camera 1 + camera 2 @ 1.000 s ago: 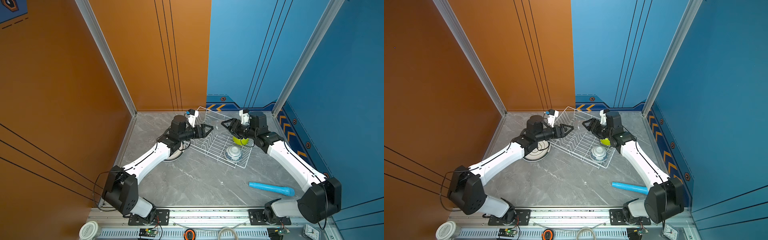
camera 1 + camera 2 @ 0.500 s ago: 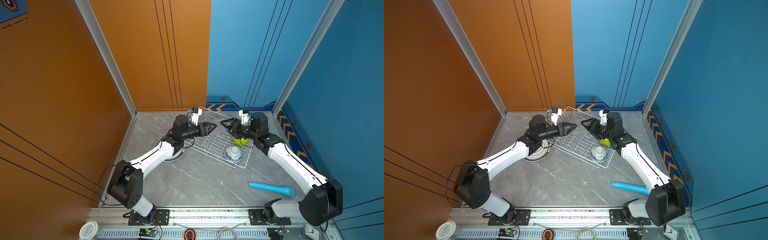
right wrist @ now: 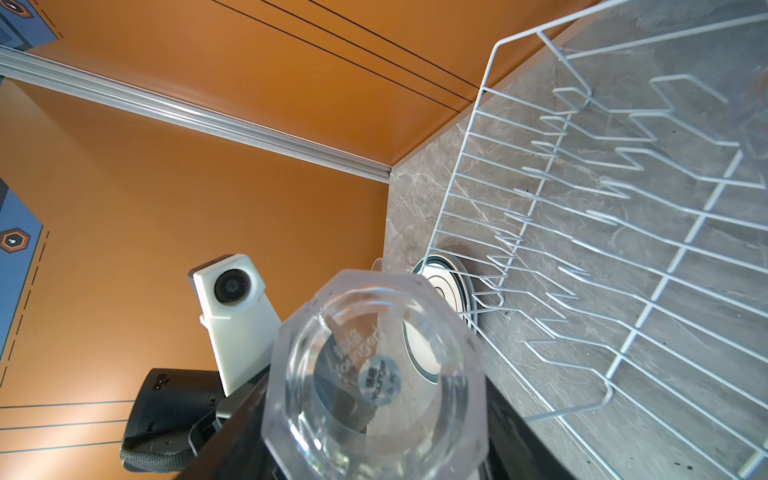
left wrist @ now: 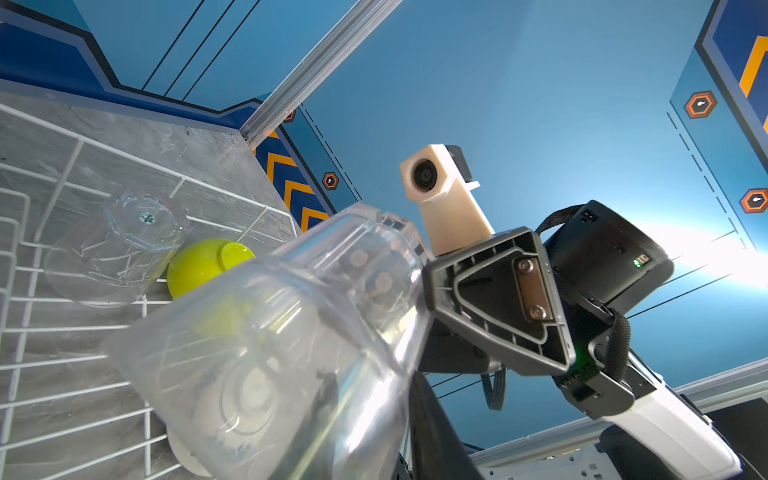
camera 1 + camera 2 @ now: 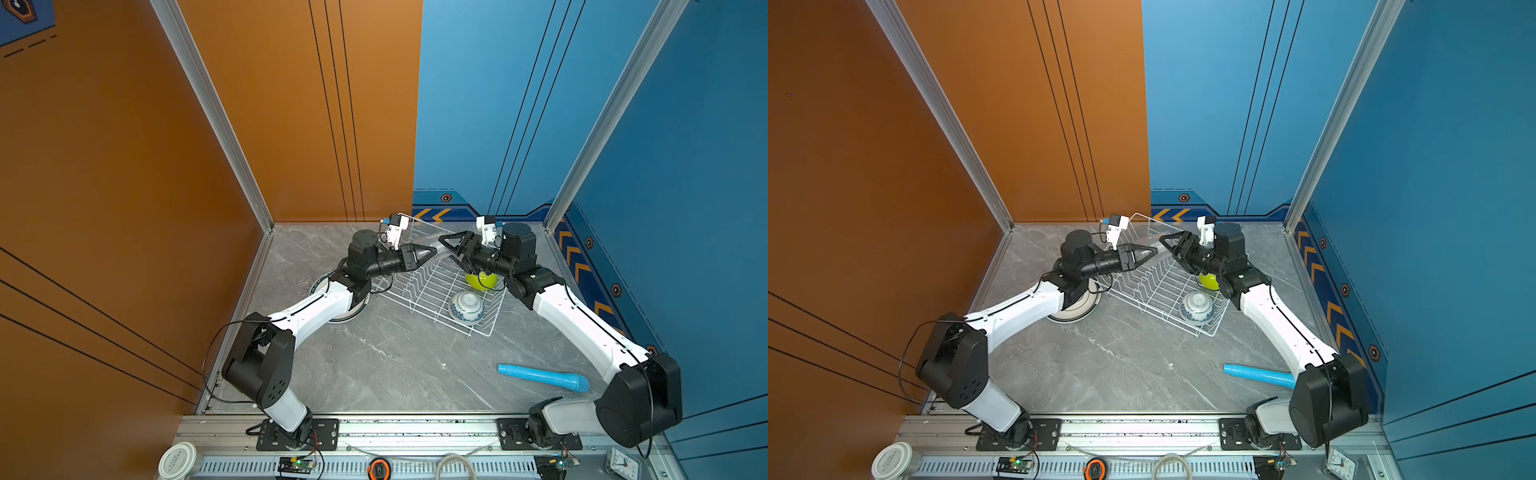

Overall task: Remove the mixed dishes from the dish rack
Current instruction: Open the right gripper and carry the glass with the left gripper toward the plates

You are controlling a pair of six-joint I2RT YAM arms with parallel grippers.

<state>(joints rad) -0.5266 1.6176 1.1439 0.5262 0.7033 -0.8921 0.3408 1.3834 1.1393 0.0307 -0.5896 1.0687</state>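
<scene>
A clear glass cup (image 5: 437,242) hangs above the far end of the white wire dish rack (image 5: 424,291), between both grippers. My right gripper (image 3: 374,415) is shut on its octagonal base. My left gripper (image 4: 382,415) has closed on the cup's rim wall, one finger inside and one outside; in both top views its jaws (image 5: 1152,250) taper to a point. In the rack lie a second clear cup (image 4: 120,245), a lime-green bowl (image 5: 481,280) and a white-and-blue patterned bowl (image 5: 466,306). Stacked plates (image 5: 1073,309) lie left of the rack, under my left arm.
A light blue tube (image 5: 542,377) lies on the grey floor at the front right. Orange and blue walls close in the back and sides. A white lid (image 5: 178,460) and a small clock (image 5: 623,463) sit on the front rail.
My left arm reached right to the cup held by my right gripper, and its jaws closed from wide open onto the rim. The right arm barely moved.
</scene>
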